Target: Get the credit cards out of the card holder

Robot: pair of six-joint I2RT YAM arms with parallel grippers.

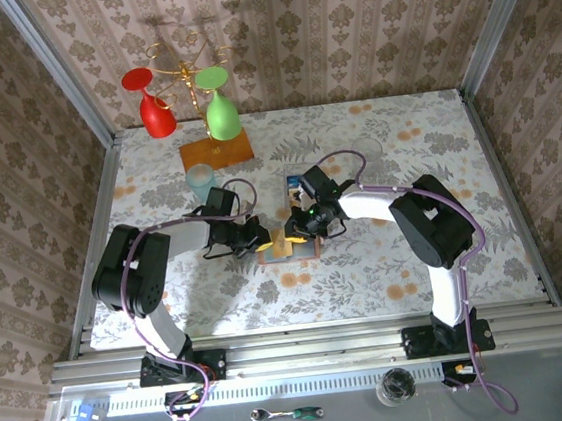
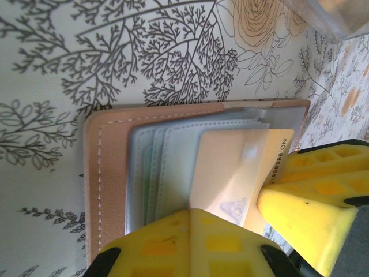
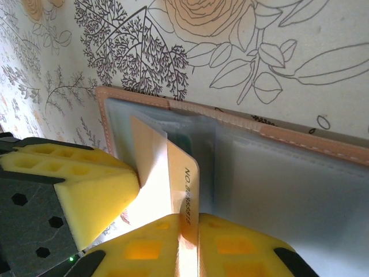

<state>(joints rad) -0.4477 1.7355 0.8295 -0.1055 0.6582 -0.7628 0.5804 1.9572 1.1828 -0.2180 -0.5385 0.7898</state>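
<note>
Here, mid-task, we find the card holder (image 2: 109,173) lying open at the middle of the floral tabletop (image 1: 406,157), between the two arms. The right claw (image 3: 187,231) is pinched on an orange-tan card (image 2: 230,167) that sticks partway out of a blue-grey pocket. The left claw (image 2: 190,225), fully closed, bears on the holder beside it, apparently pinning it. We judge the job under way: this card is not yet free, and a teal edge shows tucked in the lining. A small blue rectangle (image 1: 295,183) just beyond the holder may be a card already out; we cannot be sure. Damask wallpaper rings the tabletop, where a gilt rack (image 1: 186,75) hung with red and green glasses stands at the far side.
</note>
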